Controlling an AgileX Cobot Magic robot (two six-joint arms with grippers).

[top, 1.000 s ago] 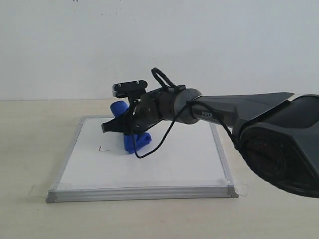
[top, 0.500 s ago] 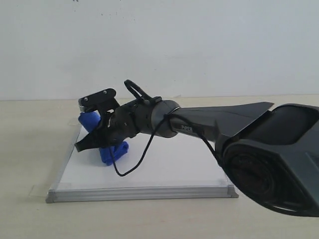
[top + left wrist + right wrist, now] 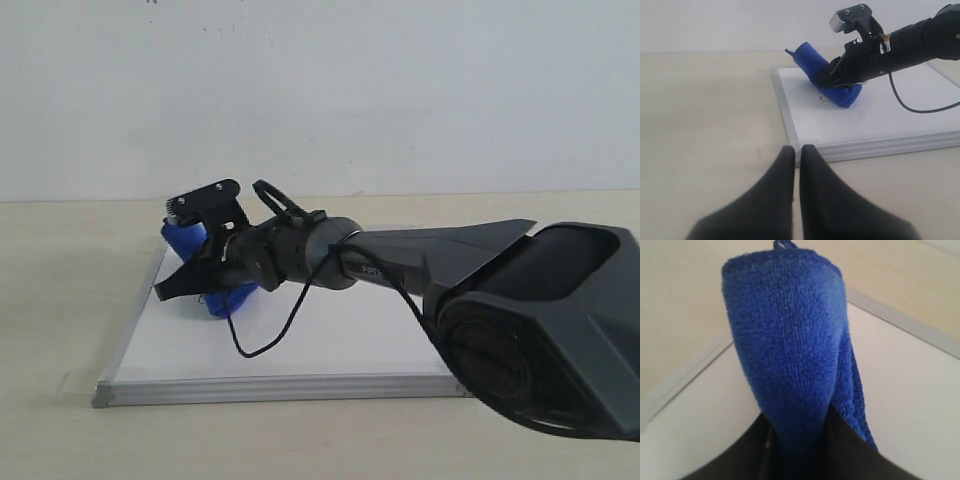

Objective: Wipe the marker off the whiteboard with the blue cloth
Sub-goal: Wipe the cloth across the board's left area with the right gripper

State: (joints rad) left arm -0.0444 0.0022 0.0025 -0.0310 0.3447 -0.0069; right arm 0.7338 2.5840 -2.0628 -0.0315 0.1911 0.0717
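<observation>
The whiteboard (image 3: 340, 335) lies flat on the table, silver frame around it. My right gripper (image 3: 200, 278) is shut on the blue cloth (image 3: 226, 299) and presses its lower end onto the board's left part. The cloth's upper end (image 3: 184, 238) sticks up behind the jaws. In the right wrist view the blue cloth (image 3: 790, 350) fills the space between the black fingers (image 3: 735, 460), over the whiteboard (image 3: 910, 390). A short red-brown bit of the marker (image 3: 823, 98) shows beside the blue cloth (image 3: 812, 62). My left gripper (image 3: 796, 151) is shut and empty, off the whiteboard (image 3: 875, 120), near its corner.
A black cable (image 3: 270, 335) loops down from the right arm onto the board. The board's frame (image 3: 782, 110) stands slightly above the beige tabletop (image 3: 60, 300). A plain white wall lies behind the table.
The right gripper has carried the cloth leftward across the board, from its middle to its left part. The small mark seen a second ago in the exterior view is now partly covered.
</observation>
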